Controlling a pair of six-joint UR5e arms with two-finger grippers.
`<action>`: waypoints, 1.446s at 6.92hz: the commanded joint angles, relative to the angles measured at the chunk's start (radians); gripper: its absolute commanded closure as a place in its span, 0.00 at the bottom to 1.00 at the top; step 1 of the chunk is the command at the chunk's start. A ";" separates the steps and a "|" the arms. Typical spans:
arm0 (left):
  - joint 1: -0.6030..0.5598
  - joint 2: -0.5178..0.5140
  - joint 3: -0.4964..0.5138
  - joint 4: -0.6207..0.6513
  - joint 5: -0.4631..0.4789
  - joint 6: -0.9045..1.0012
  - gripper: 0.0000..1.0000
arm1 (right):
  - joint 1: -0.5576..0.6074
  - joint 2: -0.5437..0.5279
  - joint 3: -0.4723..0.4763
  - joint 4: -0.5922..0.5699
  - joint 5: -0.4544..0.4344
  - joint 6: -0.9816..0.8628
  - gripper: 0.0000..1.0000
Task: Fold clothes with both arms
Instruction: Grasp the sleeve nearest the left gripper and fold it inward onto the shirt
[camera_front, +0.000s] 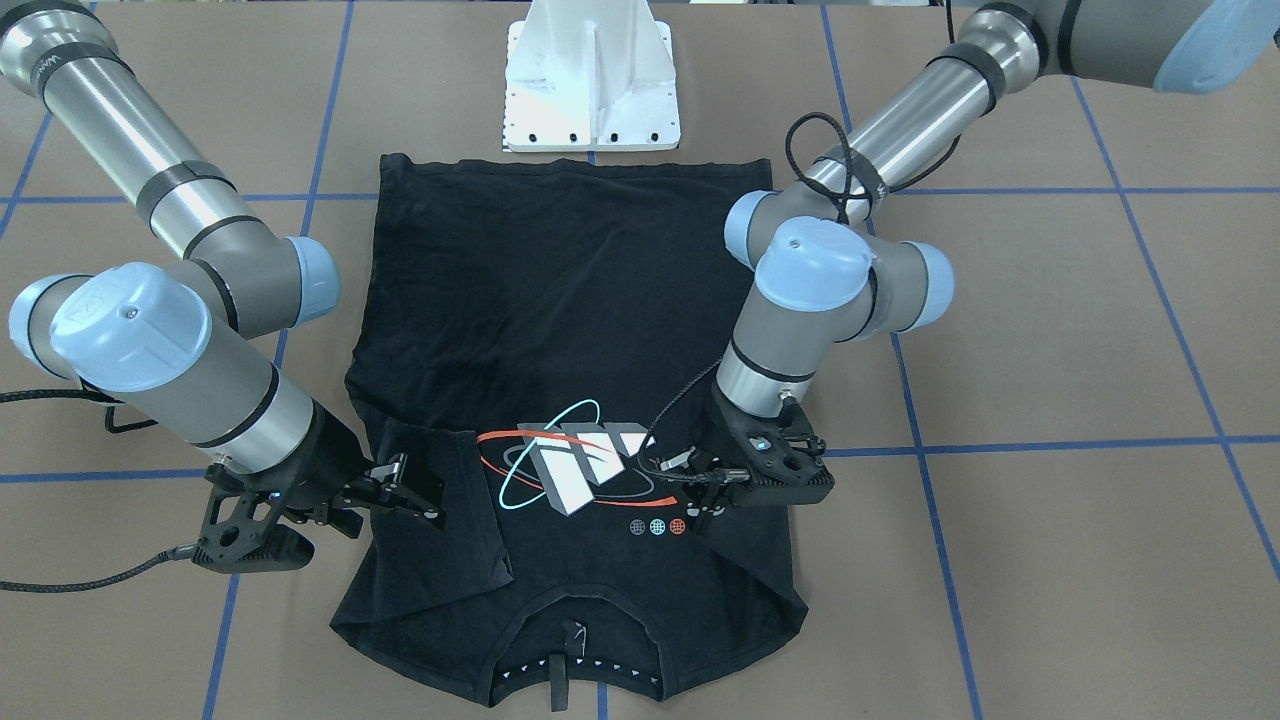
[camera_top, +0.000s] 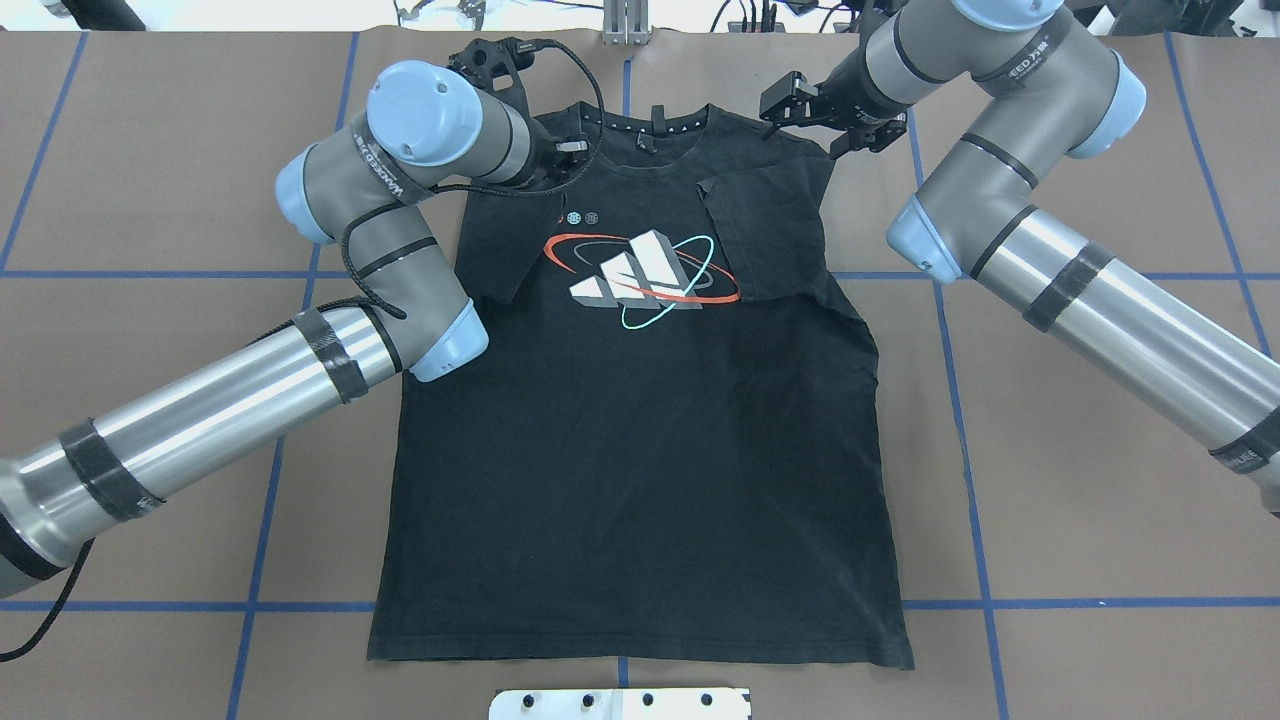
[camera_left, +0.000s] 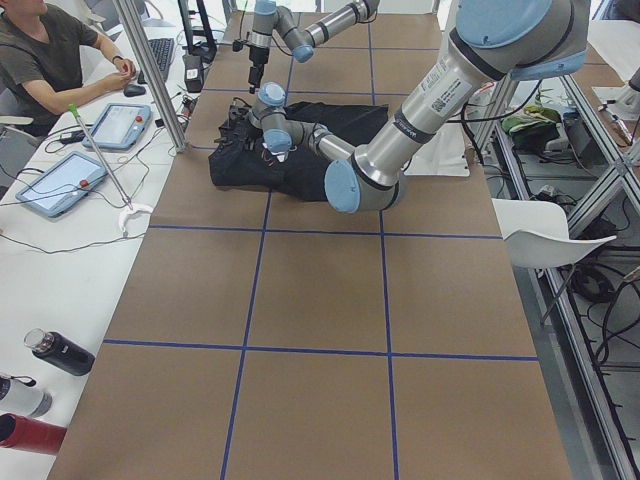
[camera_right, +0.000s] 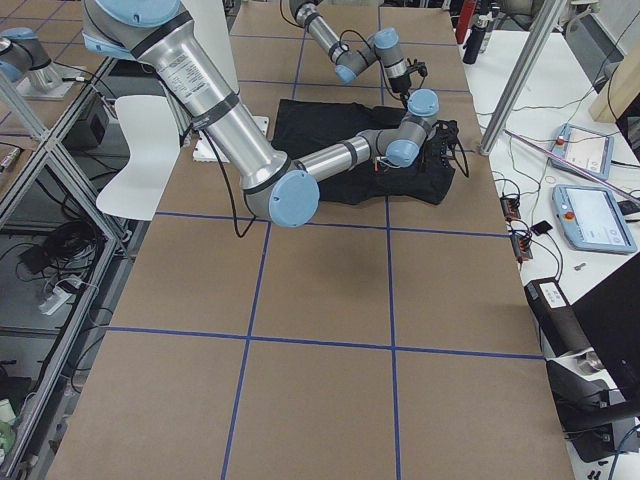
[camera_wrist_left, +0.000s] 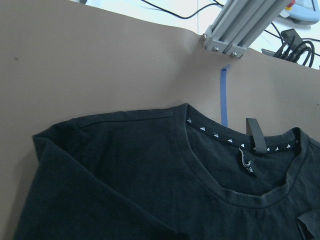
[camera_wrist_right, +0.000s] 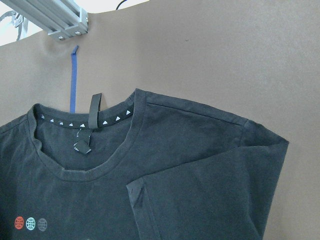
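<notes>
We judge the black T-shirt (camera_top: 640, 450) to be light, limp and slightly clingy on the brown worktop (camera_top: 1080, 450). It will sag and crease, so we would pinch both layers at the shoulders (camera_wrist_right: 210, 115), at 11 and 1 o'clock in the overhead view. It lies flat, logo (camera_top: 640, 270) up, collar (camera_top: 655, 128) at 12, hem (camera_top: 640, 655) at 6, one sleeve (camera_top: 765, 230) folded in, the other still being folded over. The left tool (camera_front: 700, 485) and right tool (camera_front: 410, 492) hover near those shoulders, the left shut, seemingly pinching the cloth, the right spread, gripping nothing.
</notes>
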 joint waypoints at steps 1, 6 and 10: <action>0.011 -0.024 0.072 -0.089 0.013 -0.009 1.00 | 0.002 -0.006 0.000 0.002 0.000 -0.002 0.00; 0.008 -0.049 0.116 -0.181 0.025 -0.009 1.00 | 0.004 -0.011 -0.001 0.000 0.000 -0.002 0.00; 0.010 -0.050 0.176 -0.278 0.125 -0.009 0.70 | 0.002 -0.011 -0.001 0.000 0.000 0.003 0.00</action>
